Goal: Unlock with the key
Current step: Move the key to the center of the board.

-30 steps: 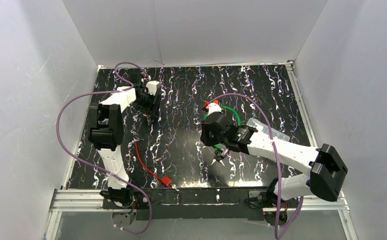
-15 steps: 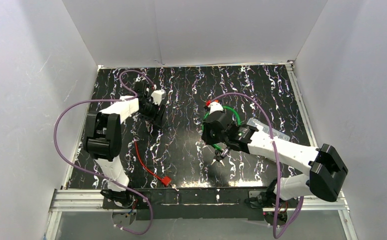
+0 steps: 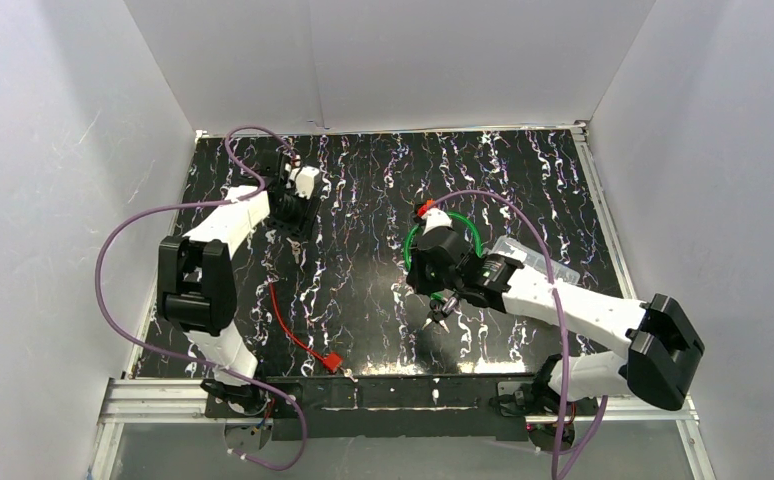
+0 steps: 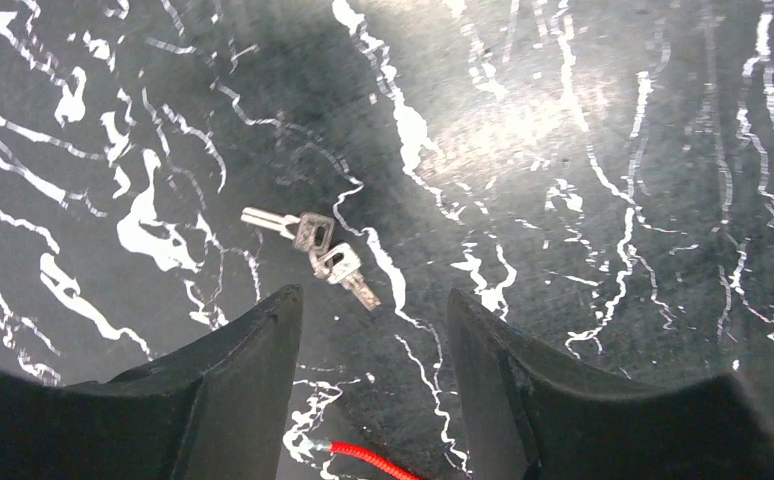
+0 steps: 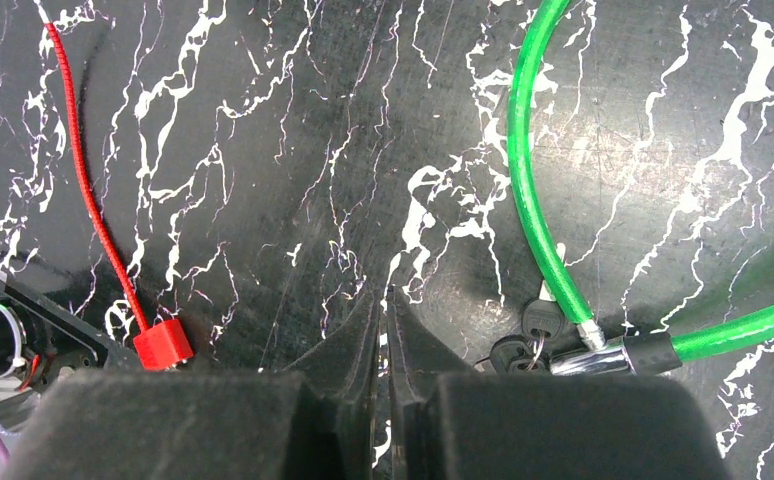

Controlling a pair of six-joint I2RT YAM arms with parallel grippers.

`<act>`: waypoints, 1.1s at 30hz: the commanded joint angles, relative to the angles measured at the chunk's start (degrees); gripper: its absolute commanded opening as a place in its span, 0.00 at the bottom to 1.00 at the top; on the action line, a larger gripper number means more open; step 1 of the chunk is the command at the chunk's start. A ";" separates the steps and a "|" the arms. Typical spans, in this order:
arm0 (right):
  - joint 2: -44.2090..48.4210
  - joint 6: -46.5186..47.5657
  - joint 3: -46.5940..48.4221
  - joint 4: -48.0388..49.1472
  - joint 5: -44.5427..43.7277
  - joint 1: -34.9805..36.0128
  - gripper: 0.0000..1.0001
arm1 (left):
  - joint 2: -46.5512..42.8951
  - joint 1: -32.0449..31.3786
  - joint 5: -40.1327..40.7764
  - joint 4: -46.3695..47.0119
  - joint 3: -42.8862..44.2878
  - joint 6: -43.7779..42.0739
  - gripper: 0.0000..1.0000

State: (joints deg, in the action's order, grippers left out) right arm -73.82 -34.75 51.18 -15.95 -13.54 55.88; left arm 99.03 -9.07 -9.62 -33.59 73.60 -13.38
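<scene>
Two silver keys (image 4: 311, 232), two cables (image 5: 535, 160)

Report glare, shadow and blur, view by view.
Left wrist: bright glare on the tabletop beyond the keys, which are sharp; fingers dark. Right wrist: red cable casts a soft shadow; mild sheen beside the green cable. Top external: even light, sharp.

Setting: robotics lab test cell. Evidence: plain white panel walls (image 3: 383, 60) boxing in a black marble-patterned tabletop (image 3: 363, 190); aluminium extrusion rail (image 3: 403, 400) along the near edge; left arm (image 3: 198, 285) and right arm (image 3: 573, 305) bolted there; loose purple cables (image 3: 98, 272).
</scene>
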 commanded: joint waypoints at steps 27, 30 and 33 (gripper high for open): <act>6.32 -1.68 -2.72 0.46 -4.54 -0.33 0.05 | 6.84 -15.02 -5.41 -2.65 -6.44 11.96 0.17; 7.11 -2.00 -3.41 0.05 -5.11 -0.43 0.03 | 4.22 -21.22 -9.17 -1.42 -9.56 14.60 0.13; 7.68 -2.36 -4.24 -0.36 -5.43 -0.42 0.03 | 2.85 -25.92 -13.42 -1.18 -10.59 16.47 0.15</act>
State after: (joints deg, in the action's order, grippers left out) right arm -68.13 -36.17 48.08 -16.50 -16.79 55.83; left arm 103.60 -30.12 -14.66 -33.10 65.96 -1.05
